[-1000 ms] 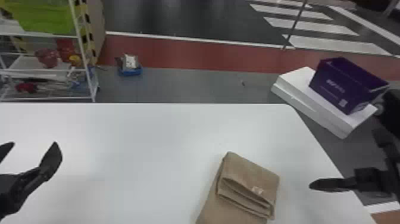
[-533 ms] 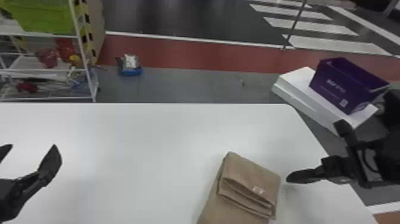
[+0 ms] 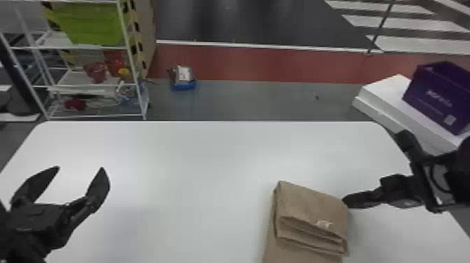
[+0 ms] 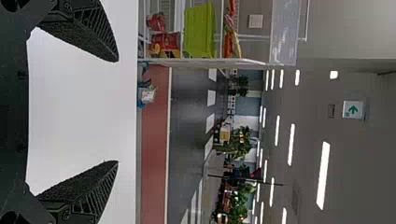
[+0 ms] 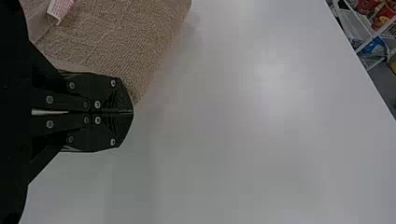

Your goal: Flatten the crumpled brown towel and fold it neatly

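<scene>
At the left of the white table [image 3: 196, 164], the left gripper [image 3: 80, 168] is found held over the surface, well apart from the work, its two fingers spread and empty. Toward the right and near side, the brown towel [image 3: 307, 206] is found lying with its far part folded into a layered stack; a small label [image 3: 324, 224] is borne on the upper face, and from under the stack a lower portion is extended toward the near side. The top layer is noted as fairly smooth, while the layered edges facing near are slightly uneven. At the towel's right side, the right gripper [image 5: 130, 113] is recorded with its fingers pressed together, no cloth being seen pinched between them. The principal change is noted here: the clear gap between these fingertips and the towel in the earlier head views has been closed, and the tips are now brought up against, or very nearly against, its right edge; contact cannot be confirmed. Folding is judged to be well advanced but unfinished, since the near portion is left outside the stack. With the fingers closed, a nudge or tidying of the edge is judged more likely than a grasp. Light pressure is advised, as the stack could be skewed or its layers slid apart by a hard push.
</scene>
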Controlling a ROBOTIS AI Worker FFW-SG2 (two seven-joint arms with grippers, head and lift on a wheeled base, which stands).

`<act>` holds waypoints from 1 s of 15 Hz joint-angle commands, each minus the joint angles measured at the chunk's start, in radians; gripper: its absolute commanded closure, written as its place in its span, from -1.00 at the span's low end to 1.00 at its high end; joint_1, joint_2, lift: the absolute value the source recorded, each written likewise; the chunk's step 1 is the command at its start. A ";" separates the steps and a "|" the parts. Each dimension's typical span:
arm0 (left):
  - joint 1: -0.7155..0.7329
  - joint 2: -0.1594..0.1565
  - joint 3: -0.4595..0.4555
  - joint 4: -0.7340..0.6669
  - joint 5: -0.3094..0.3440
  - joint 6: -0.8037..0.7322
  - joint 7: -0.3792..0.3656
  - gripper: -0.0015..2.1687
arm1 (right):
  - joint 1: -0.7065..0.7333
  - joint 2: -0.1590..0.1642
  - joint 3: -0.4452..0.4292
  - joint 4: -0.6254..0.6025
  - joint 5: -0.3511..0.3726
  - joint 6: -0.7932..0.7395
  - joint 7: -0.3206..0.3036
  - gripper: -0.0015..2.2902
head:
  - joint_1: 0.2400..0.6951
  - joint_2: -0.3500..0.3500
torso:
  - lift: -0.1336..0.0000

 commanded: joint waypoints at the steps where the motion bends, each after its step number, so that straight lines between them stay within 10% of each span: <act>1: 0.001 -0.003 0.000 0.000 0.001 0.000 -0.003 -0.90 | -0.039 0.055 0.028 0.024 0.018 0.030 -0.008 0.44 | 1.00 -0.22 | -0.85; 7: 0.008 -0.003 0.002 -0.001 0.001 0.000 -0.007 -0.90 | -0.124 0.179 0.100 0.085 0.047 0.030 -0.008 0.44 | 1.00 0.05 | -0.85; 10: 0.034 -0.003 0.017 -0.023 0.005 -0.003 -0.026 -0.90 | -0.071 0.101 0.097 -0.033 0.064 0.030 0.029 0.27 | 1.00 0.15 | -0.85; 13: 0.034 -0.003 0.031 -0.021 0.011 -0.003 -0.030 -0.90 | 0.082 0.079 0.030 -0.304 0.340 -0.267 0.327 -0.67 | 1.00 0.10 | -0.85; 15: 0.026 -0.003 0.031 -0.018 0.010 -0.003 -0.052 -0.89 | 0.223 0.069 0.005 -0.512 0.536 -0.592 0.520 -0.81 | 1.00 0.10 | -0.85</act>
